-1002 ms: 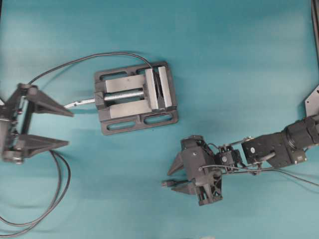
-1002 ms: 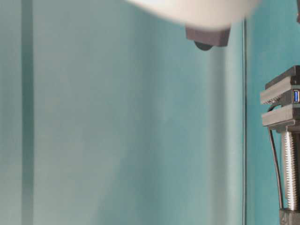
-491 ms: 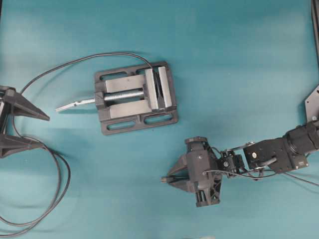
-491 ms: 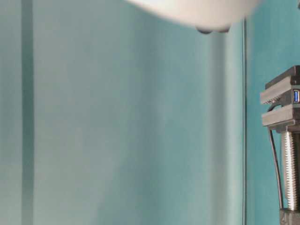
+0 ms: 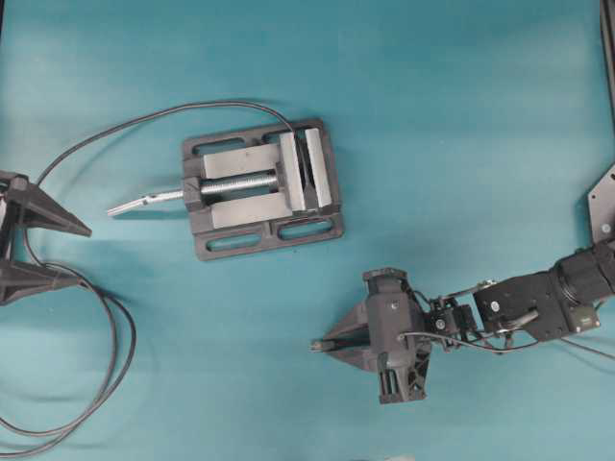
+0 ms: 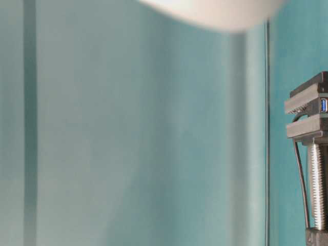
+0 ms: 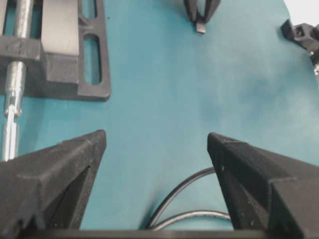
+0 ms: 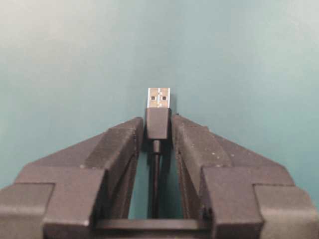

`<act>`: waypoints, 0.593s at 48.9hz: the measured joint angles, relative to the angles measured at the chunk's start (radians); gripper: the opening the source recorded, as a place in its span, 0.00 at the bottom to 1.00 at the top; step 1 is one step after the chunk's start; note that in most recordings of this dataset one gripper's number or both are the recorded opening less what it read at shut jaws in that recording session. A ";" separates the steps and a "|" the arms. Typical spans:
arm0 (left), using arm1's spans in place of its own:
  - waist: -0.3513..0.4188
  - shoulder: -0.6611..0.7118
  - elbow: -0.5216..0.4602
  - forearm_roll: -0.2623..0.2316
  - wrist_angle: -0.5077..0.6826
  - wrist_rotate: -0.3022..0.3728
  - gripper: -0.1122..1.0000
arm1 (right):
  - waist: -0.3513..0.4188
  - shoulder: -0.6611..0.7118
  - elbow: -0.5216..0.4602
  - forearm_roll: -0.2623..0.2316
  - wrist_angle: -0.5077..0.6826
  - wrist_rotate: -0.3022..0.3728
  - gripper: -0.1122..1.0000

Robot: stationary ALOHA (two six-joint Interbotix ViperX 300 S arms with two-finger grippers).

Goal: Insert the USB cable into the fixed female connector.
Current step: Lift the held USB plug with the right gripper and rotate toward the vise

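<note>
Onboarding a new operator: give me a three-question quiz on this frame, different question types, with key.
1. True or false: the right gripper is shut on the thin dark USB cable behind its silvery plug.
2. The blue-tongued black female connector sits: A) clamped in the dark grey metal vise B) loose on the teal table C) in the left gripper.
3. Fill in: the left gripper's jaws are ____.

Key: 1 true; 2 A; 3 open.

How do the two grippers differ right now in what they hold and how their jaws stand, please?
The right gripper is shut on the USB cable, its silvery plug sticking out past the fingertips; the left gripper holds nothing.

The right gripper's jaws stand close together against the plug body; the left gripper's jaws stand wide apart, with bare table showing between them.

In the overhead view the right gripper sits below and right of the vise; the left gripper sits at the far left edge.

Both have dark, wedge-shaped fingers.
</note>
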 measured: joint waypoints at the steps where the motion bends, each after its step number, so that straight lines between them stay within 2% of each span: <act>1: 0.000 -0.003 0.002 -0.002 0.000 -0.009 0.99 | 0.003 0.000 0.000 0.000 0.000 0.000 0.38; 6: 0.002 -0.012 0.006 -0.002 0.000 -0.031 0.99 | 0.006 0.000 0.002 0.002 -0.003 0.002 0.37; 12: 0.000 -0.018 0.006 -0.002 0.000 -0.031 0.99 | 0.006 0.000 0.003 0.002 -0.003 0.000 0.35; 18: 0.000 -0.020 0.008 0.000 0.000 -0.031 0.99 | 0.008 0.000 0.003 0.003 -0.005 0.000 0.29; 23: 0.000 -0.023 0.009 0.005 0.000 -0.031 0.99 | 0.009 0.005 0.000 0.005 -0.006 0.000 0.29; 29: 0.000 -0.052 0.008 0.011 -0.005 -0.026 0.99 | 0.014 0.011 -0.008 0.038 -0.008 0.000 0.29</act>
